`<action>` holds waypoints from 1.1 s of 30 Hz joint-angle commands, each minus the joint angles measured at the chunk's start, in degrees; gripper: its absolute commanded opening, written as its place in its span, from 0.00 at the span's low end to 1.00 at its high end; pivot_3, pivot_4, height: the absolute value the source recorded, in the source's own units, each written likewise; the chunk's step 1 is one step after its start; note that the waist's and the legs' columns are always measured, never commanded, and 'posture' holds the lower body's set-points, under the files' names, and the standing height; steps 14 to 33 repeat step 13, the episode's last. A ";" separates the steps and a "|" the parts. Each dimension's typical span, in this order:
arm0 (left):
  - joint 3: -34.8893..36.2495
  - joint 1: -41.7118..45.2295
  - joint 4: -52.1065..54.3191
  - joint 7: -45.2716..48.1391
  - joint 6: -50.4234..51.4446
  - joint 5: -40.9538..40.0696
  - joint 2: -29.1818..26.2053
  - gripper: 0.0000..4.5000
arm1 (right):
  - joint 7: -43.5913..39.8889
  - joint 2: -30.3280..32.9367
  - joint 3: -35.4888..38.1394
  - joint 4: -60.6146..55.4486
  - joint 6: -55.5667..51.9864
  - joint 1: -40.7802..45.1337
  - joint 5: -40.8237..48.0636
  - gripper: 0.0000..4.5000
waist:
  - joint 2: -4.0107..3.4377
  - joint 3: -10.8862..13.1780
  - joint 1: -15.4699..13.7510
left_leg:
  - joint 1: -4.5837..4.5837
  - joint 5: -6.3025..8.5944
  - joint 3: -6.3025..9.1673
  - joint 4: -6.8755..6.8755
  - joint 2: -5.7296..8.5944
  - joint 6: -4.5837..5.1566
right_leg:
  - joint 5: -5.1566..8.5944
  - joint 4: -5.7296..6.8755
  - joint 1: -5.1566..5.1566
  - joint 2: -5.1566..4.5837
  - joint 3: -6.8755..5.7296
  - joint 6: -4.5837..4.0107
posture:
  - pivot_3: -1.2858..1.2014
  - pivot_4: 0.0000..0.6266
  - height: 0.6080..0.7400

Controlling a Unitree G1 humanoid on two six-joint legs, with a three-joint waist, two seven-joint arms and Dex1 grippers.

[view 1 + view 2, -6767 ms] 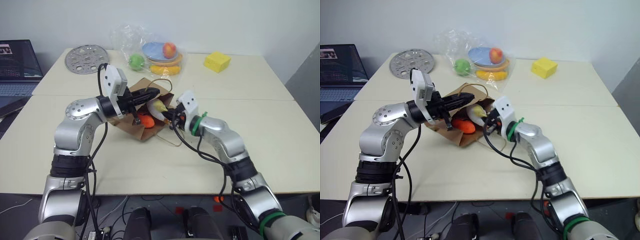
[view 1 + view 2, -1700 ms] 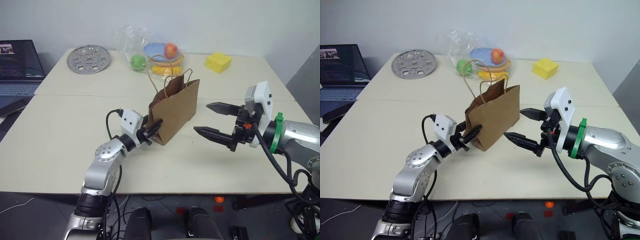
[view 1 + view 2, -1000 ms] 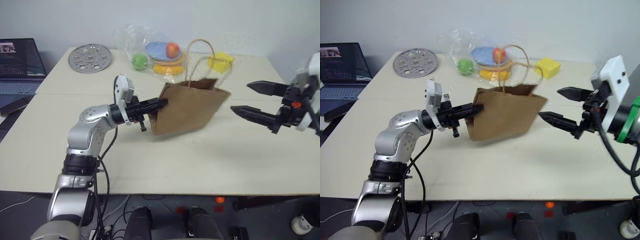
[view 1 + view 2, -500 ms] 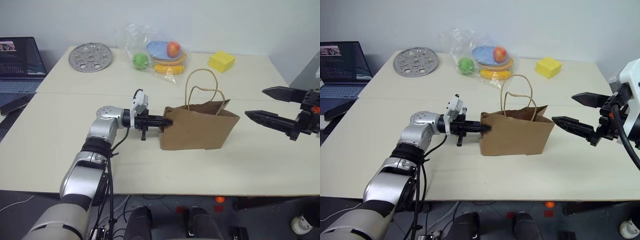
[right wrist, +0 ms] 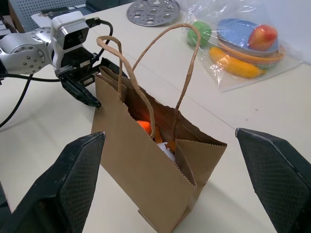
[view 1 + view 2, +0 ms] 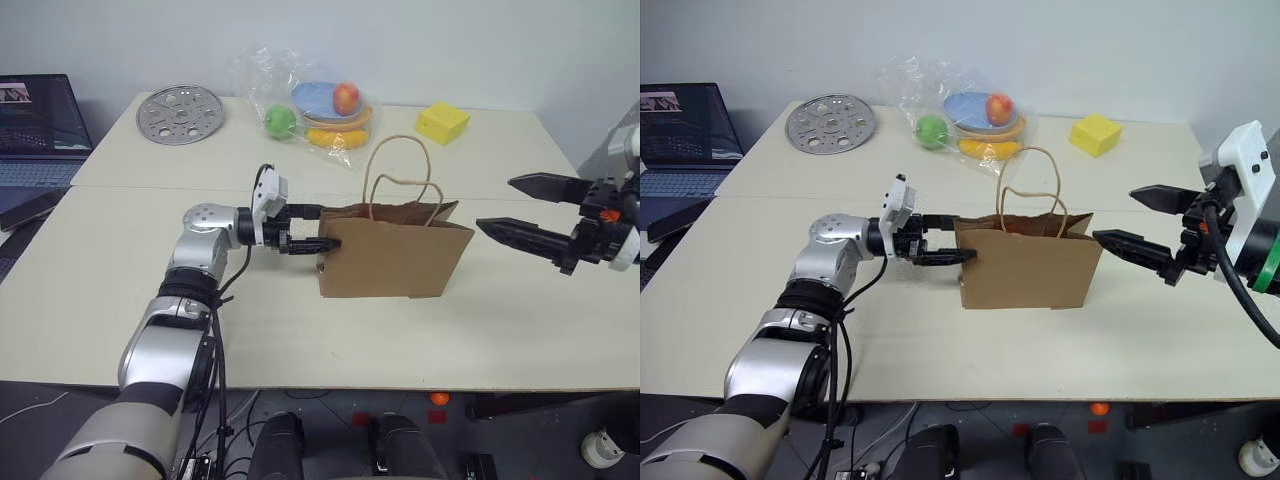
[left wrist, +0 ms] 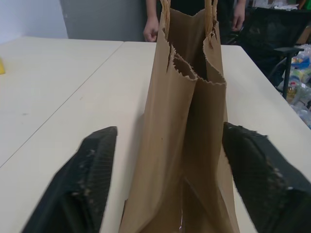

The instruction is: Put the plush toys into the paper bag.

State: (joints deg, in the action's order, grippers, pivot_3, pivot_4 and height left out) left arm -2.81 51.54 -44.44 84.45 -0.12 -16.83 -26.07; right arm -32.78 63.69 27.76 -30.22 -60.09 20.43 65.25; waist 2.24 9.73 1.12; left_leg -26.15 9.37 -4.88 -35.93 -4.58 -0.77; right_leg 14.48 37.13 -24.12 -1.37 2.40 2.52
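Note:
The brown paper bag stands upright on the table's middle, handles up. Looking down into it in the right wrist view, I see the plush toys: an orange carrot and a white one beside it. My left gripper is open, its fingers on either side of the bag's narrow left end without pinching it. My right gripper hangs open just right of the bag, holding nothing.
At the back sits a clear plastic bag with plates and plastic fruit, next to a yellow block and a perforated metal disc. A laptop is far left. A person's hands show beyond the table.
My left gripper has opened and let go of the bag's left edge. The bag now stands upright, a little further right. The right gripper has opened.

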 commanded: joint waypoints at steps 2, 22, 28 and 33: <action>5.09 -5.81 16.30 -3.74 13.34 -4.64 -7.20 0.99 | -3.43 0.39 4.03 2.34 2.93 -4.40 -4.42 1.00 | 0.00 0.00 0.60 | 0.00 0.00 0.04 0.04 -0.05 0.00 | -0.01 0.03 -0.02 0.02 -0.01 0.07 | 0.52 0.24 1.00; 10.28 -16.92 45.23 -18.52 28.58 -5.55 -18.82 0.99 | -14.41 -3.37 1.97 13.68 20.08 -17.02 -23.27 1.00 | -0.09 -0.04 0.16 | 0.29 -0.01 -0.03 -0.13 0.01 -0.02 | 0.16 0.03 0.31 -0.06 -0.03 0.07 | 0.52 0.24 1.00; 10.28 -16.92 45.23 -18.52 28.58 -5.55 -18.82 0.99 | -14.41 -3.37 1.97 13.68 20.08 -17.02 -23.27 1.00 | -0.09 -0.04 0.16 | 0.29 -0.01 -0.03 -0.13 0.01 -0.02 | 0.16 0.03 0.31 -0.06 -0.03 0.07 | 0.52 0.24 1.00; 10.28 -16.92 45.23 -18.52 28.58 -5.55 -18.82 0.99 | -14.41 -3.37 1.97 13.68 20.08 -17.02 -23.27 1.00 | -0.09 -0.04 0.16 | 0.29 -0.01 -0.03 -0.13 0.01 -0.02 | 0.16 0.03 0.31 -0.06 -0.03 0.07 | 0.52 0.24 1.00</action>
